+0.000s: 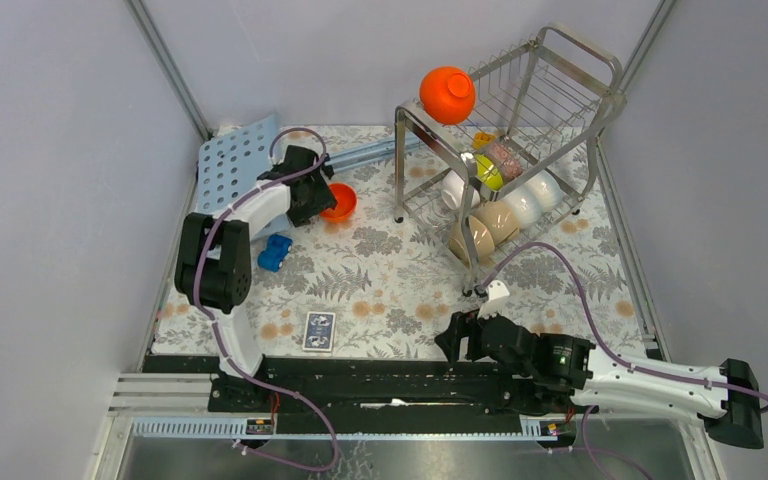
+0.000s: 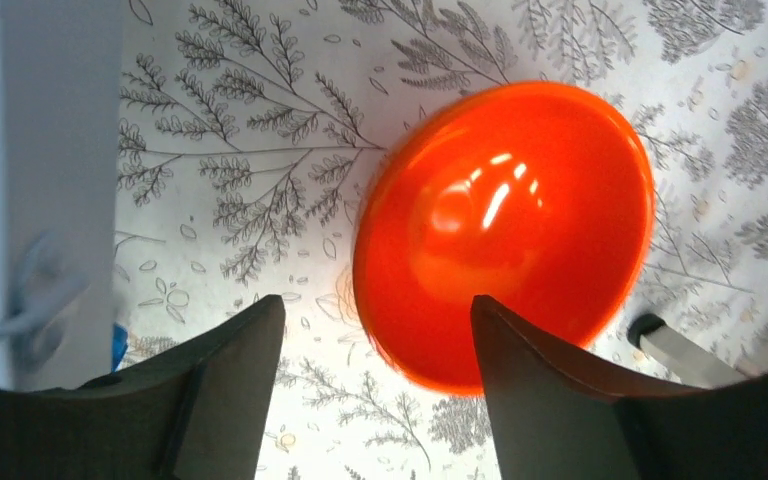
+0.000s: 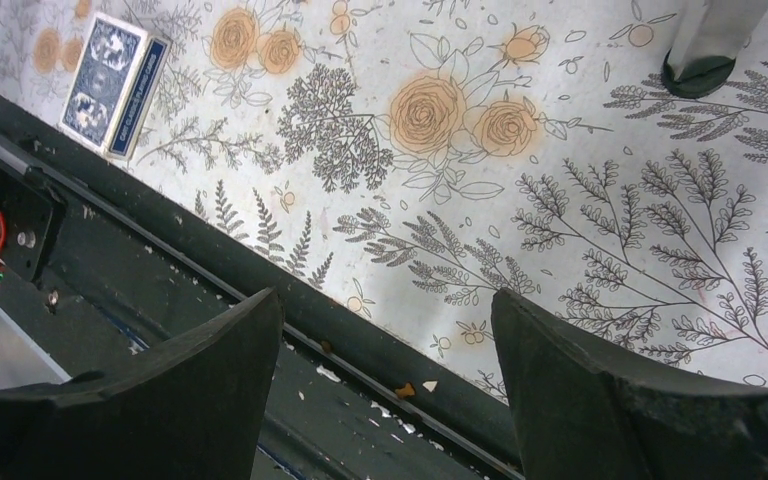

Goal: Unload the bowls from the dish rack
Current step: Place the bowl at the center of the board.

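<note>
Top view, table (image 1: 380,275) covered in a floral-print cloth.

- Large two-tier dish rack of shiny steel wire and tubing (image 1: 570,95): stands at 2 o'clock on the table, against the far right corner.
- Upper tier, at the rack's 10 o'clock corner: round glossy orange bowl (image 1: 447,95), its base turned toward the camera.
- Lower tier: a row of bowls on edge in the rungs, with tan bowls (image 1: 482,235) at the 7 o'clock end and white bowls (image 1: 532,200) just beyond them. A yellow-green item (image 1: 490,173) sits above the row; its kind cannot be told.
- Small glossy orange-red bowl (image 2: 505,225): out of the rack, on the cloth at 10 o'clock from table centre, mouth tilted toward the left wrist camera.

Left claw (image 2: 378,305): jaws wide apart, gripping nothing. One finger stands in front of the orange-red bowl's rim and the other over bare cloth, so the bowl's near rim shows in the gap.

Right claw (image 3: 385,300): jaws wide apart, empty, low over the table's near edge at 5 o'clock. Cloth and the black rail (image 3: 260,285) show between the fingers.

Also present: light-blue perforated board (image 1: 232,160) at 10 o'clock in the far left corner, small blue toy (image 1: 276,252) at 9 o'clock, and dark-blue card box (image 1: 319,331) at 7 o'clock.
</note>
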